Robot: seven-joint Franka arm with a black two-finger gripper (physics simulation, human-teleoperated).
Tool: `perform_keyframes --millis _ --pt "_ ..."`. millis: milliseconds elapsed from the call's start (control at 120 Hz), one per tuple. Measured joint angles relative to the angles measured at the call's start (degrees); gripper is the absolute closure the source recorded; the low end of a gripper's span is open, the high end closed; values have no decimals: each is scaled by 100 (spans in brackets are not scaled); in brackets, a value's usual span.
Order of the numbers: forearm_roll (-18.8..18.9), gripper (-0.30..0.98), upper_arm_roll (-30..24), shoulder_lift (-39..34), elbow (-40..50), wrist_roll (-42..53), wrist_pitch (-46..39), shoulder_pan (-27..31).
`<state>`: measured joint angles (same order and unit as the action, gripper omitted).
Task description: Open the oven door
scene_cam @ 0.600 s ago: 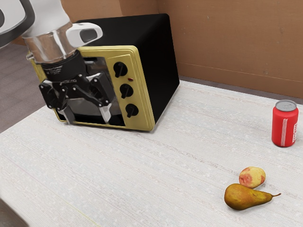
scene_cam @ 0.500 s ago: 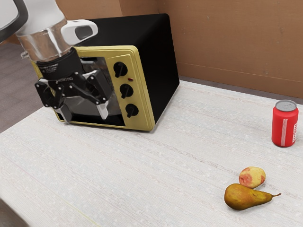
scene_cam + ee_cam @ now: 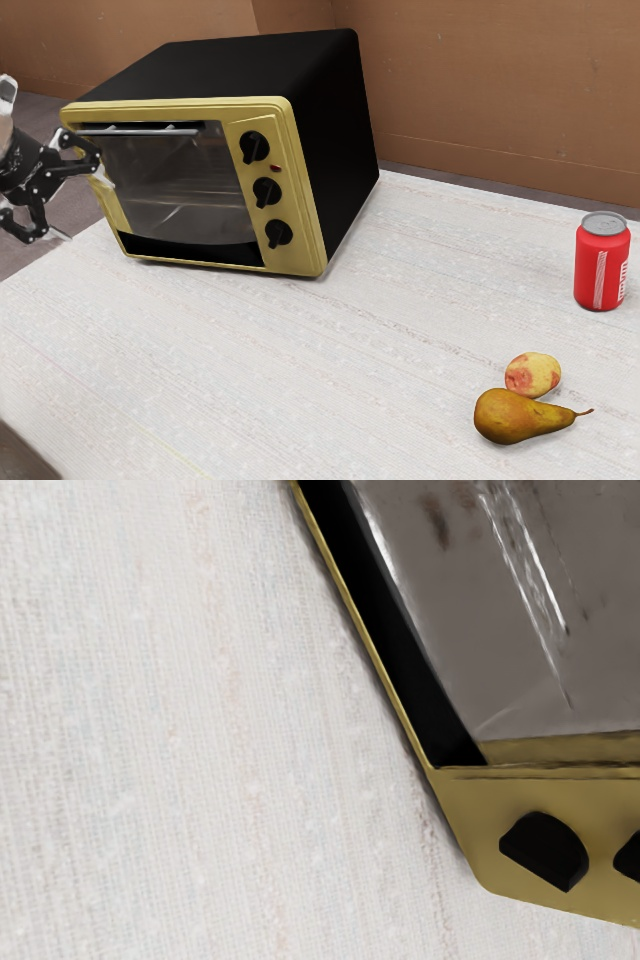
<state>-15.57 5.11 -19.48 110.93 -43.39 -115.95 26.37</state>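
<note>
Two fingers (image 3: 104, 182) of the gripper (image 3: 84, 209) stood apart, with nothing between them, at the exterior view's left edge. The gripper was near the front of the oven (image 3: 340, 130), by the side that lies away from its knobs.

The oven door (image 3: 180, 190) was in this front, upright, and it faced toward the exterior view's lower left. Its long axis went across the oven's width, and the slim metallic handle (image 3: 140, 131) ran in parallel with it, close to the upper edge. The door was of smooth, see-through glass, grey, with pale shiny streaks, and its lower edge looked a little curved. A black strip (image 3: 190, 250) was below the glass.

Around the door went a golden frame (image 3: 290, 262) with rounded corners. Beside the glass, three black knobs (image 3: 254, 147) made a column, with a small red lamp (image 3: 276, 168) near the top one. The oven's body was a dark box.

Well apart, on the woven, whitish table (image 3: 330, 380), a red can (image 3: 602, 265) stood upright. A pear (image 3: 515, 415) lay with its stem toward the exterior view's right, just beside a roundish yellow-and-red fruit (image 3: 533, 374).
</note>
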Motion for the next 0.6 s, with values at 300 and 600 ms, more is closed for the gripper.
perform_keyframes --millis 300,600 --pt "-228 0 -3 1412 -1148 -353 -1655 352" --pt "-284 0 -455 1700 -1244 -557 -2049 969"
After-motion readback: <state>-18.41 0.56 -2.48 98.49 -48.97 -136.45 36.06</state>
